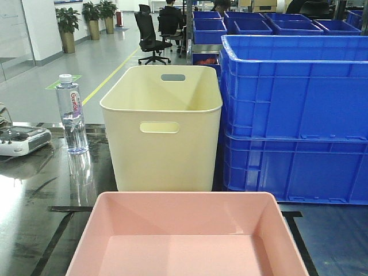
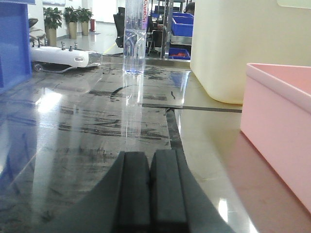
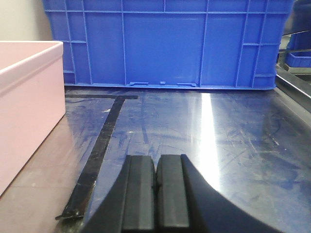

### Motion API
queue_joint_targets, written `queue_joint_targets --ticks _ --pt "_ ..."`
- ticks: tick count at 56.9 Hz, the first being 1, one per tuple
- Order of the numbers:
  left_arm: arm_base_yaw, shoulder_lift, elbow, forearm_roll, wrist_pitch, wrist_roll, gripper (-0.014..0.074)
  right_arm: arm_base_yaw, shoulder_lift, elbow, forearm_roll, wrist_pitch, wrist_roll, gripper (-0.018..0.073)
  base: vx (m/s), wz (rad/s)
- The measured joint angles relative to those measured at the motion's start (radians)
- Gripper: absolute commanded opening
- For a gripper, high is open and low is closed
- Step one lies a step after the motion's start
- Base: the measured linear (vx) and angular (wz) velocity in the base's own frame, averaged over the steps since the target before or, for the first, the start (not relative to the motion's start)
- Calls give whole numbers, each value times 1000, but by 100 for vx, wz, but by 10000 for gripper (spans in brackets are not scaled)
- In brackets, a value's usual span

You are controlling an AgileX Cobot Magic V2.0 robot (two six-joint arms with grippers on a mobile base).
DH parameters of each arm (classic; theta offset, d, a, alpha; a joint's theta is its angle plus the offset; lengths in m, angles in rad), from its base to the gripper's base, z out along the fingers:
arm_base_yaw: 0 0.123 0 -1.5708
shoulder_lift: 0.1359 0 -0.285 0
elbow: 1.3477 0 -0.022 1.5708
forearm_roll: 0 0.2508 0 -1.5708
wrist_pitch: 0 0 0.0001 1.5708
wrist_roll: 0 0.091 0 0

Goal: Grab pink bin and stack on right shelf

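The pink bin (image 1: 184, 241) sits low in the front view, open side up and with nothing in it, on the dark glossy table top (image 1: 333, 241) marked with black tape. In the left wrist view my left gripper (image 2: 151, 156) hovers well over the surface, jaws shut on nothing, with the pink bin's wall (image 2: 282, 121) apart to its right. My right gripper (image 3: 156, 159) is likewise shut on nothing above the table (image 3: 218, 136), the pink bin (image 3: 24, 97) off to its left. Neither gripper shows in the front view.
A tall cream bin (image 1: 164, 132) with handle slots stands right behind the pink bin. Stacked blue crates (image 1: 293, 115) fill the right side. A water bottle (image 1: 72, 115) and a white controller (image 1: 20, 140) stand at the left. Black tape (image 3: 99, 145) runs past the right gripper.
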Motion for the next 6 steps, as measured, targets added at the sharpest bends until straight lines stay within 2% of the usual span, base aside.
queue_joint_targets --ticks 6 --pt "0 0 0 0 0 0 -8 0 0 0 0 0 0 -11 0 0"
